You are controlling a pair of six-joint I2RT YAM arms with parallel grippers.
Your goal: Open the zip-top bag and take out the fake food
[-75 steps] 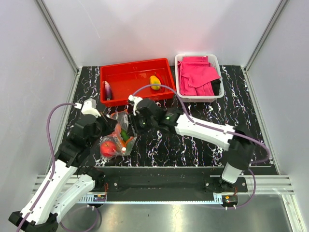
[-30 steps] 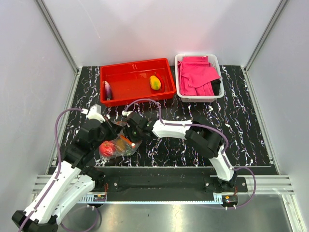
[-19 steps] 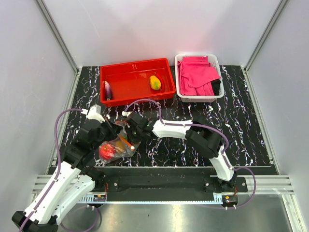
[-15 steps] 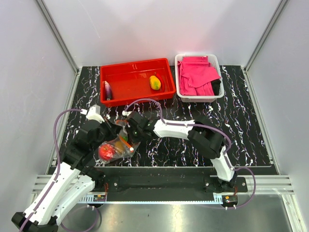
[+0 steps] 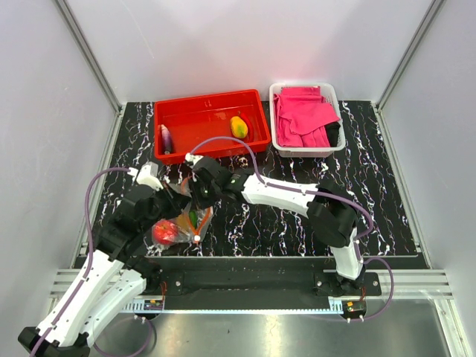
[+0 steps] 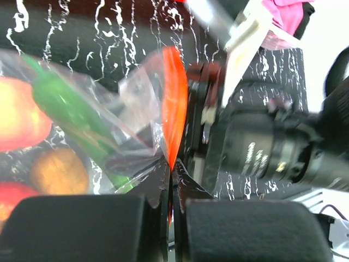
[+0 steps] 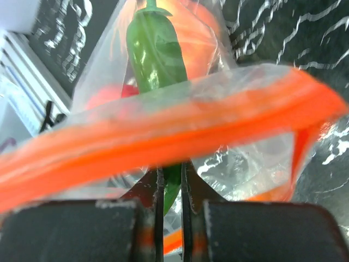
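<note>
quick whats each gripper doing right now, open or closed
left gripper: closed, pinching one edge of the zip-top bag.
right gripper: closed, pinching the tip of the green pepper in the same bag.

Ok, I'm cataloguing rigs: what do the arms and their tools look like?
Left arm and right arm: white shells, black joints, each trailing a looping lilac cable. Left tool and right tool have blocky matte-black fingers.
</note>
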